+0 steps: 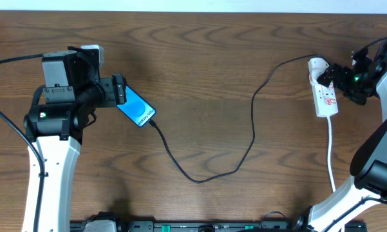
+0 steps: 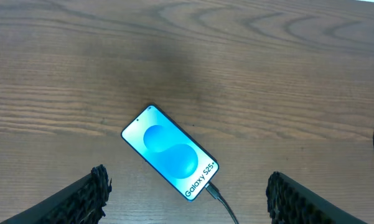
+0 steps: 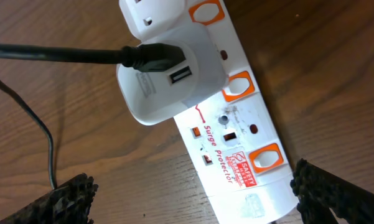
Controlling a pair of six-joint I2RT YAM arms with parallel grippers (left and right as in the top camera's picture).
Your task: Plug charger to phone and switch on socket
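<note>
A wooden table (image 2: 267, 74), brown with a wavy grain, filled the view. The phone (image 2: 169, 152) lay flat on it at a slant: a slim rectangle with rounded corners and a glossy bright blue screen, with a deeper blue blob and black "Galaxy S25+" lettering.

My left pincer (image 1: 120, 90) hung above the phone with its jaws spread wide and nothing held. Its two black fingers (image 2: 90, 196) had a rough ribbed surface, and stood one to each side of the phone, apart from it.

The charger (image 1: 253, 122), a thin, smooth black cable, met the phone's lower short edge with its small plug tip (image 2: 215, 194). From there it ran away from the phone in a loose loop.

Well apart from the phone, across the table by my right arm, lay the socket (image 3: 236, 134). It was a narrow strip of white plastic with red printing and orange-framed switches (image 3: 238, 85). A rounded white adapter (image 3: 174, 87) sat in it, and the charger's black connector (image 3: 150, 57) was pushed into the adapter's side.

My right pincer (image 3: 190, 186) hovered over the socket with its jaws fully apart and gripping nothing. I could not tell whether the switches were on.
</note>
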